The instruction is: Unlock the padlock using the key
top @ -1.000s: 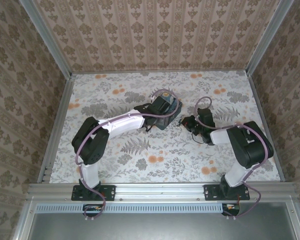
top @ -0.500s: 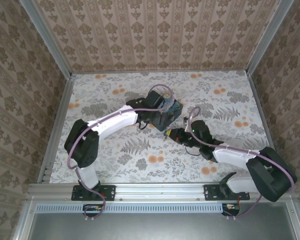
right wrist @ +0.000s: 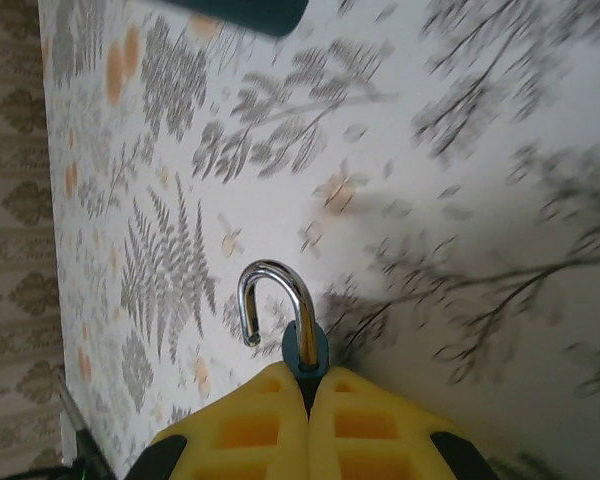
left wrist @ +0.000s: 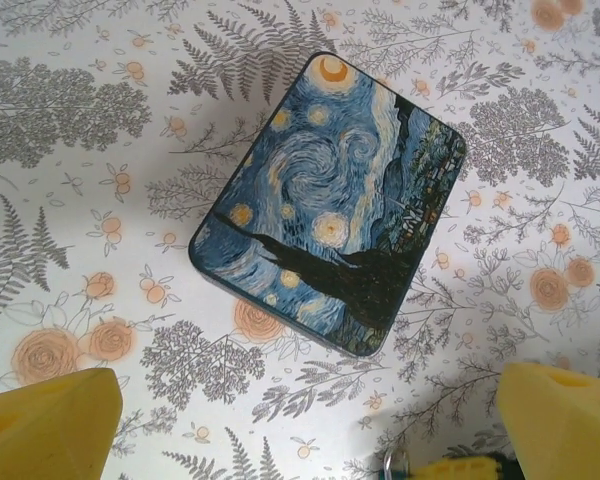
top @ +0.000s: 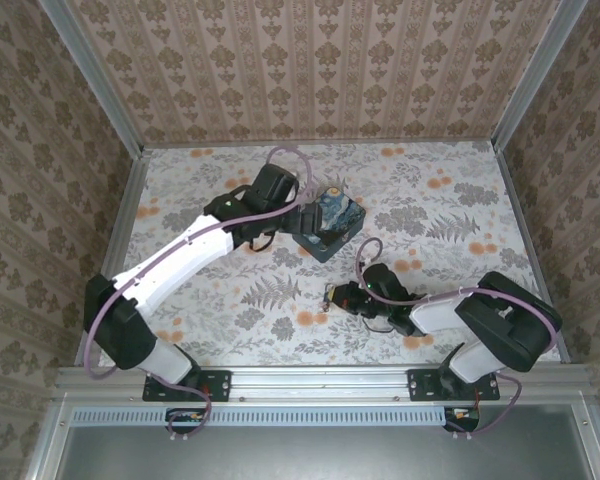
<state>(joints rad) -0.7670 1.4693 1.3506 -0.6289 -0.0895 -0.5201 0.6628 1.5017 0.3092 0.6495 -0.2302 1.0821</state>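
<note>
My right gripper [right wrist: 308, 378] is shut on the padlock [right wrist: 305, 349], of which a sliver of teal body shows between the yellow fingertips. Its chrome shackle [right wrist: 302, 300] sticks out ahead, one end hanging free of the body, low over the table. From above, the right gripper [top: 334, 296] holds the padlock [top: 328, 294] in front of the painted box. My left gripper [left wrist: 310, 430] stands open above the table just short of the box, nothing between its fingers. The shackle [left wrist: 395, 463] peeks in at the bottom of the left wrist view. The key is hidden.
A dark-blue swirly-print box [left wrist: 330, 205] lies flat on the floral table [top: 220, 290], also seen from above as the box [top: 330, 222] in mid-table. Patterned walls close in the back and both sides.
My right arm has swung toward the near-left, carrying the padlock away from the box. My left arm has stretched out and its gripper has pulled back off the box.
</note>
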